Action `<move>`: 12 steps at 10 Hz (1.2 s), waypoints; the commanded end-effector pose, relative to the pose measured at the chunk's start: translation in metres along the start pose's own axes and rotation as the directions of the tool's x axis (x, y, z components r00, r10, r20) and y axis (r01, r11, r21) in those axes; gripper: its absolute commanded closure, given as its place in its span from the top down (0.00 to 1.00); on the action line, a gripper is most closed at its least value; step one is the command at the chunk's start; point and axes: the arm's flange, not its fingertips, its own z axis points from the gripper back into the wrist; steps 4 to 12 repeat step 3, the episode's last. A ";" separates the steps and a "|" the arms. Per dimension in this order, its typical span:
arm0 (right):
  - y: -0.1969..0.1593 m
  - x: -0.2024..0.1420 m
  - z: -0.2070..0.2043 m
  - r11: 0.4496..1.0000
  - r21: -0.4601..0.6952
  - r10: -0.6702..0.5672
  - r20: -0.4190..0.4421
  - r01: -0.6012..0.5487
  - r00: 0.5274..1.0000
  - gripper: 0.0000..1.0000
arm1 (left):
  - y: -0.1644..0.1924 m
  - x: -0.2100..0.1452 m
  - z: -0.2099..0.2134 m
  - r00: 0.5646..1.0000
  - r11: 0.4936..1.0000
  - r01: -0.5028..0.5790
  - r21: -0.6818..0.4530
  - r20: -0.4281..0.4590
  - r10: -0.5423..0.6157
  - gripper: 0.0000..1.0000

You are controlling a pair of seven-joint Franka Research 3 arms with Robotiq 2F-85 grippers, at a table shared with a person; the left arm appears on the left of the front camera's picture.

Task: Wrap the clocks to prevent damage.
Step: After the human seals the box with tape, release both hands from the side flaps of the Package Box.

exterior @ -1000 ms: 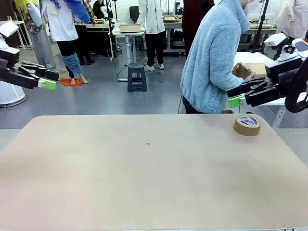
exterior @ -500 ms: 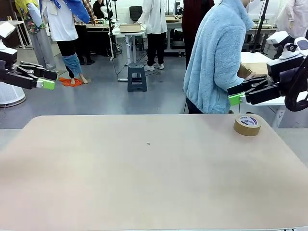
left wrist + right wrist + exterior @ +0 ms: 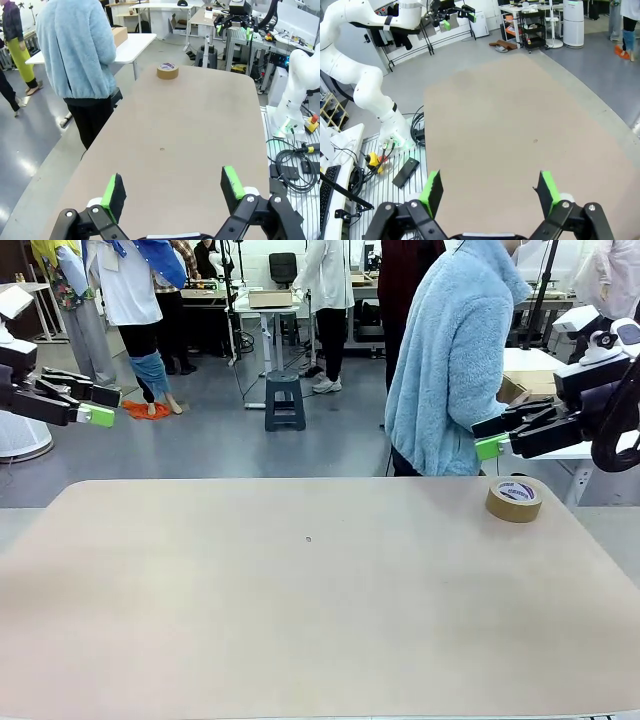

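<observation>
Both tools stand wide and hold nothing — the left tool (image 3: 97, 405) hangs off the surface's (image 3: 300, 620) 9 o'clock edge, the right tool (image 3: 492, 438) above its 2 o'clock corner. A tape roll (image 3: 514, 499) lies flat just below the right tool, beside a person in a fluffy blue jacket (image 3: 452, 360) at 1 o'clock.

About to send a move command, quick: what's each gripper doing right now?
Left gripper: open, holding nothing, raised above the table.
Right gripper: open, holding nothing, also above the table.
</observation>
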 end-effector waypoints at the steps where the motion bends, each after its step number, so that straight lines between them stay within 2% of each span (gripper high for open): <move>1: -0.002 -0.003 -0.001 1.000 0.005 0.003 -0.006 -0.003 1.000 1.00 | 0.000 0.000 0.000 1.000 1.000 -0.009 -0.004 -0.001 0.009 1.00; 12: -0.002 -0.003 -0.001 1.000 0.005 0.003 -0.006 -0.003 1.000 1.00 | 0.000 0.000 0.000 1.000 1.000 -0.009 -0.004 -0.001 0.009 1.00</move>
